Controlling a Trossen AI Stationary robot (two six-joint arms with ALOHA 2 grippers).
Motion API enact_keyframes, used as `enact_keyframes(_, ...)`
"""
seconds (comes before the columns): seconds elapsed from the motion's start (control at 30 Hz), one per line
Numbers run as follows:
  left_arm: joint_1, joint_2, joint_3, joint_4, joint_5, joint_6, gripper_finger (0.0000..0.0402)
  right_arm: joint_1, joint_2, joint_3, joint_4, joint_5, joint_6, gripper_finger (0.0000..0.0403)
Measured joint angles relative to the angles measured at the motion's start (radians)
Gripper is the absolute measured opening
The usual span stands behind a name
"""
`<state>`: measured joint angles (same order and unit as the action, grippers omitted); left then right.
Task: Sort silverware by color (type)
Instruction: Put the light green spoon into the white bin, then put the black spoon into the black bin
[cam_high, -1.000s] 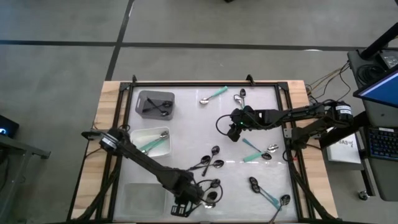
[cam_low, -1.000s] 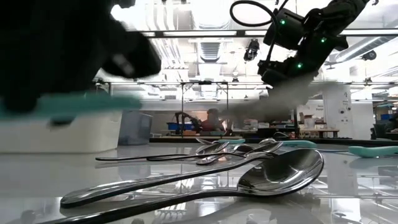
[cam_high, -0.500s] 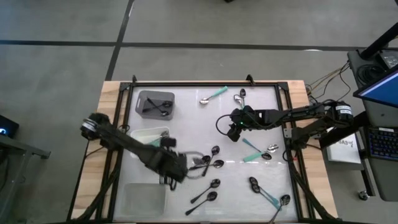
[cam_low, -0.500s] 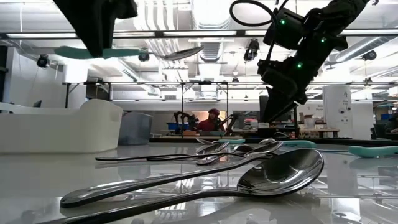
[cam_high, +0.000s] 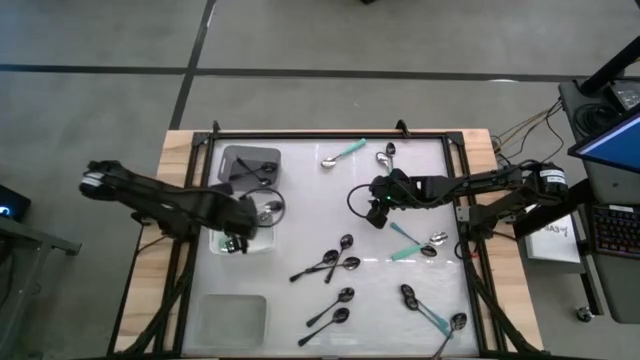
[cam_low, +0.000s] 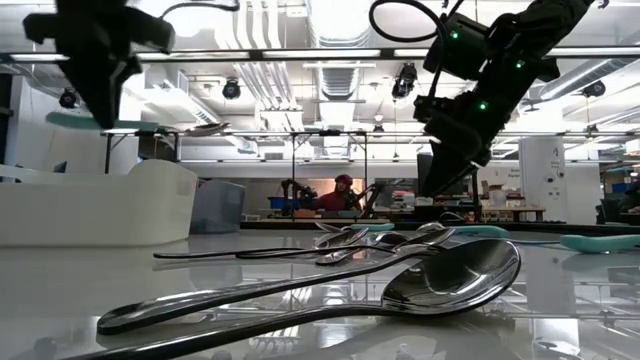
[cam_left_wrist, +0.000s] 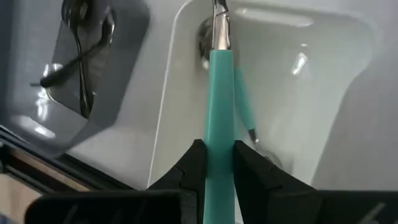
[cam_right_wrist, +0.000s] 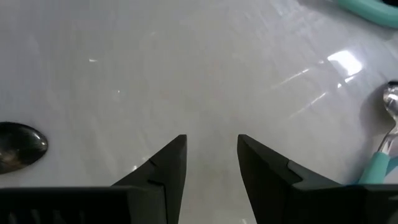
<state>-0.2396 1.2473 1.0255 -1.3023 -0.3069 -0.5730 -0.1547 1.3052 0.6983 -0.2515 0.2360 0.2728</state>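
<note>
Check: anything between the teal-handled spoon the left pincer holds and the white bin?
Nothing visible. The left pincer grips the teal-handled silver-bowl spoon directly above the open white rectangular bin, which has no lid. Another teal-handled spoon already lies in the bin but leaves room. The right pincer hovers far across the table.

teal-handled spoon (cam_left_wrist: 219, 124) lifted, spoons (cam_high: 334, 262) scattered

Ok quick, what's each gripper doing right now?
Left gripper: shut on a teal-handled spoon, above the white bin.
Right gripper: open, empty.
</note>
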Motion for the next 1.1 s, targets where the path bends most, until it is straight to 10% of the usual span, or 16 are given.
enact_keyframes(0.5, -0.001, -0.141, -0.254, 0.162, -0.024, -0.258, 0.0102, 0.0, 0.0, 0.0, 0.012, 0.001, -0.064, 0.0134)
enact_keyframes(1.1, -0.001, 0.087, 0.039, 0.507, -0.024, 0.097, 0.0117, 0.0, 0.0, 0.0, 0.092, 0.001, -0.064, 0.0134)
